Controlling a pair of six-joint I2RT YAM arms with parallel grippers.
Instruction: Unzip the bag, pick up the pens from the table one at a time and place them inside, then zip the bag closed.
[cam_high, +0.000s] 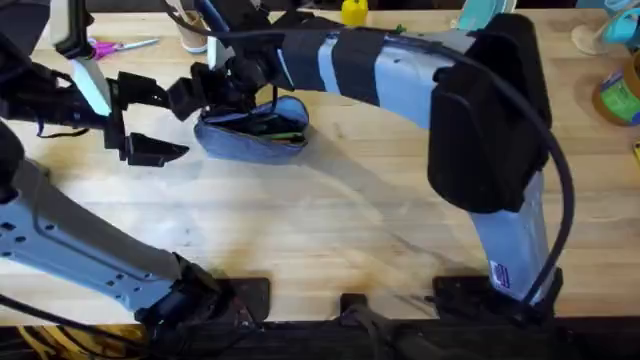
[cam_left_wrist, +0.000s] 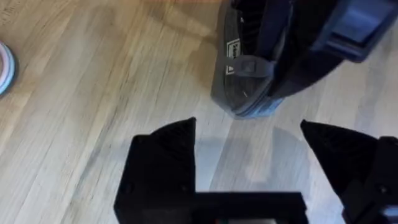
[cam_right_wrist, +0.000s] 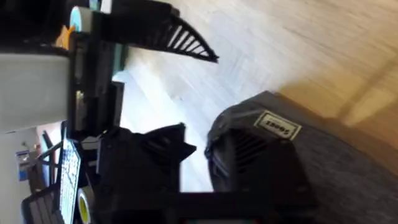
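Bag's place: the bag (cam_high: 252, 128) lies on the table (cam_high: 330, 220), far and left of centre, its long axis running left to right.
Bag's look: grey-blue fabric, mouth open along the top; pens (cam_high: 272, 124), one of them green, lie lengthwise inside (a small white label sits at one end, seen from the left wrist).
Left gripper: the left gripper (cam_high: 145, 120) hangs just left of the bag's left end, black fingers spread wide, holding nothing; the bag's end lies straight ahead of the gap.
Right gripper: the right gripper (cam_high: 215, 85) reaches across from the right base and sits at the bag's far left edge; from its wrist view, one finger presses against the fabric, and the fingers are apart.
Key relation: both grippers crowd the bag's left end; zipping would likely run along the long axis, with one arm steadying that end.
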